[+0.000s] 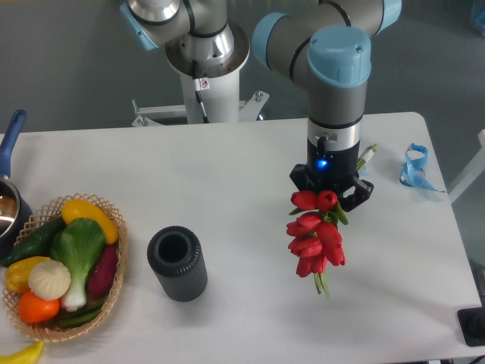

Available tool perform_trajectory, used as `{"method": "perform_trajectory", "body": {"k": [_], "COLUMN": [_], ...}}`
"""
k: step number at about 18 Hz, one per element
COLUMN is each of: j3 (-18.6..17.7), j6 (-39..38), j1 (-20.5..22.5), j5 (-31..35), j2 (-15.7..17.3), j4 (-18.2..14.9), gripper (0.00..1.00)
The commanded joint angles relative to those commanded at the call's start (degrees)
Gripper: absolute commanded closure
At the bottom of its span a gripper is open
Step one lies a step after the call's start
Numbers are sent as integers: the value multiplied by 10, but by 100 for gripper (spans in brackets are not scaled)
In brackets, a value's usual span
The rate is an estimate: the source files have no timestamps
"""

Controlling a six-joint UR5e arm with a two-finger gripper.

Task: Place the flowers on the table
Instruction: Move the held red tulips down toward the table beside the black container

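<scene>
The flowers, a bunch of red tulips with closed buds, sit right under my gripper at the right middle of the white table. The buds point toward the front edge, with a green leaf tip below them. Pale green stem ends stick out behind the wrist. The gripper points straight down and its black fingers stand on either side of the bunch, closed on it. I cannot tell whether the buds touch the tabletop or hang just above it.
A dark grey cylindrical vase stands upright left of the flowers. A wicker basket of vegetables is at the front left, with a blue-handled pot behind it. A blue ribbon lies at the far right.
</scene>
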Motion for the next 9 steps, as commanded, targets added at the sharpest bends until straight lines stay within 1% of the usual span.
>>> {"method": "perform_trajectory", "body": {"k": [3, 6, 9], "j3": [-18, -19, -19], "j6": [0, -1, -10], "j1": [-2, -12, -22], "j5": [0, 6, 22], "j2": [-7, -25, -40], "j4": [3, 3, 1], "gripper": [97, 94, 94]}}
